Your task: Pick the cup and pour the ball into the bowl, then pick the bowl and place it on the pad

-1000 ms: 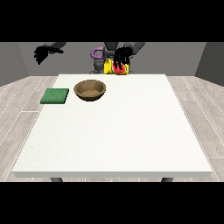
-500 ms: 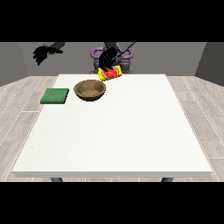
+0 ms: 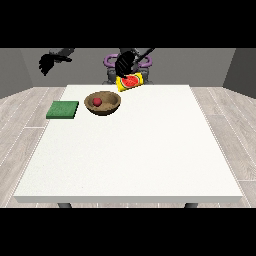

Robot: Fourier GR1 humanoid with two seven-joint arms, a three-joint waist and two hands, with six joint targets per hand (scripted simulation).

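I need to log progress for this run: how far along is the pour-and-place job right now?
Pour looks done: the red ball lies in the brown bowl. In hand: the robot hand at the view's right holds the yellow cup tipped on its side above the table. Left: the bowl sits beside the green pad, not on it.

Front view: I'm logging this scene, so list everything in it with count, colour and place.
table: one, white, fills the middle of the view
bowl: one, brown, far left part of the table
ball: one, red, inside the bowl
pad: one, green, flat on the table, left of the bowl, apart from it
cup: one, yellow with red, tilted, held above the table's far edge, right of the bowl
hand at the view's right: black, curled round the cup
hand at the view's left: black, raised, holding nothing
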